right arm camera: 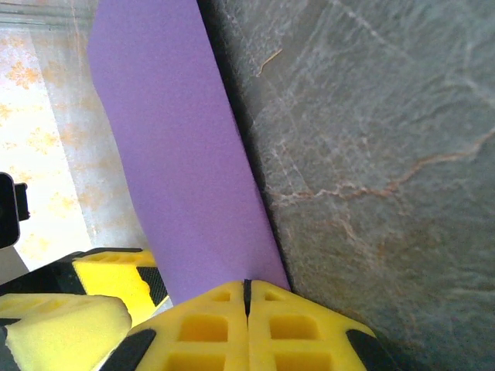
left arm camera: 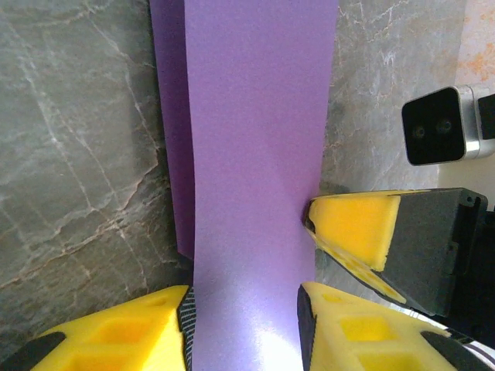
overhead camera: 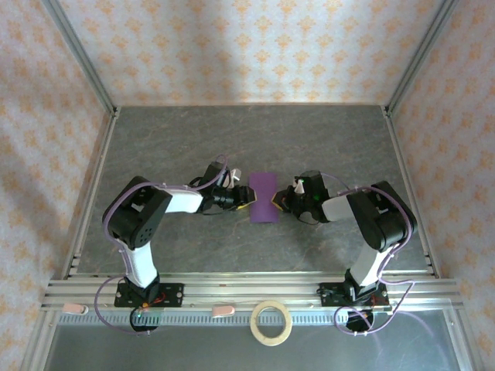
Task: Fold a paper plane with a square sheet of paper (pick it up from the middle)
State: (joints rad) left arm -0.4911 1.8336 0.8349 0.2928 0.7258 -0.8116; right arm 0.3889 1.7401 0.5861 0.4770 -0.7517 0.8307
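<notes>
The square sheet of paper [overhead camera: 264, 195] is purple and stands as a narrow doubled strip at mid table between both grippers; no paper plane is in view. My right gripper [overhead camera: 281, 202] is shut on the strip's right edge, and its closed yellow fingertips [right arm camera: 247, 290] pinch the paper [right arm camera: 178, 154]. My left gripper [overhead camera: 244, 202] is at the strip's left side. In the left wrist view the paper [left arm camera: 255, 116] runs through my left gripper [left arm camera: 244, 309], its jaws apart on either side. The right gripper's finger [left arm camera: 356, 224] touches the far edge there.
A tan tape ring [overhead camera: 271, 322] lies on the near ledge beyond the aluminium rail [overhead camera: 247, 287]. Grey stone-look tabletop [overhead camera: 186, 139] surrounds the paper. Patterned walls and metal posts enclose the back and sides.
</notes>
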